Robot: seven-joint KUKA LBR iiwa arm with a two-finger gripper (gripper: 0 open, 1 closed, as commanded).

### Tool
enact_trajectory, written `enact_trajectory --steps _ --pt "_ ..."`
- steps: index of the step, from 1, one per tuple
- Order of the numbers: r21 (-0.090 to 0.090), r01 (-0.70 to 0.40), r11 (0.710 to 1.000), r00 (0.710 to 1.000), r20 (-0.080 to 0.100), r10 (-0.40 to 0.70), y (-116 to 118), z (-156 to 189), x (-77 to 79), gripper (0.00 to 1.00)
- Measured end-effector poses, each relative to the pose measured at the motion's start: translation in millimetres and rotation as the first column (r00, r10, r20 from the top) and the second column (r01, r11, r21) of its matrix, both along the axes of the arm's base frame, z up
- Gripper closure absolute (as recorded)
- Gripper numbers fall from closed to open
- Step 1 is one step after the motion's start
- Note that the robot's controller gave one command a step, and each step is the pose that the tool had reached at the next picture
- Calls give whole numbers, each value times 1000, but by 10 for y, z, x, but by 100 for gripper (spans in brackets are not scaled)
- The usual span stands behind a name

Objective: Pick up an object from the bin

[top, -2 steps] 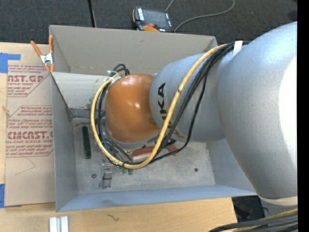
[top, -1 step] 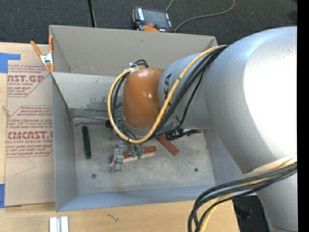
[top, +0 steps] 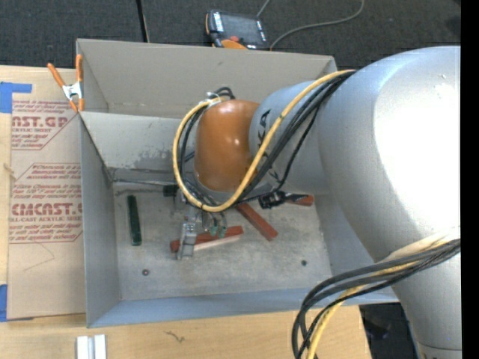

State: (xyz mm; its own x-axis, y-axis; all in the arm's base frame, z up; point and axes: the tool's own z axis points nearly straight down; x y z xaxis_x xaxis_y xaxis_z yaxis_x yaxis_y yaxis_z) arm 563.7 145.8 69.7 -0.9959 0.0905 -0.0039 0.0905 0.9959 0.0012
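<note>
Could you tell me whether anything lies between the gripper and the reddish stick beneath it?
Nothing visible does. The gripper sits right at the left end of the reddish stick on the bin floor. The red-brown bar lies to that stick's right, the dark green stick apart on the left; neither is under the gripper.

The arm (top: 389, 163) is reaching into the grey bin (top: 97, 200) from the right, with its orange wrist cover (top: 224, 144) hanging over the bin's middle. The gripper (top: 185, 245) is sitting low near the floor, over the left end of a pale red flat stick (top: 224, 236); contact cannot be determined. A darker red stick (top: 259, 223) is lying tilted just beside it on the right. A dark green stick (top: 135, 220) is lying well apart, towards the left wall.
</note>
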Motion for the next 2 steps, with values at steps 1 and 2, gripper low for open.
enact_trajectory --steps 1,2 --pt "1 0 1000 1000 -2 0 11 12 -8 100" --pt "2 12 1000 1000 7 -12 -64 1733 321 100"
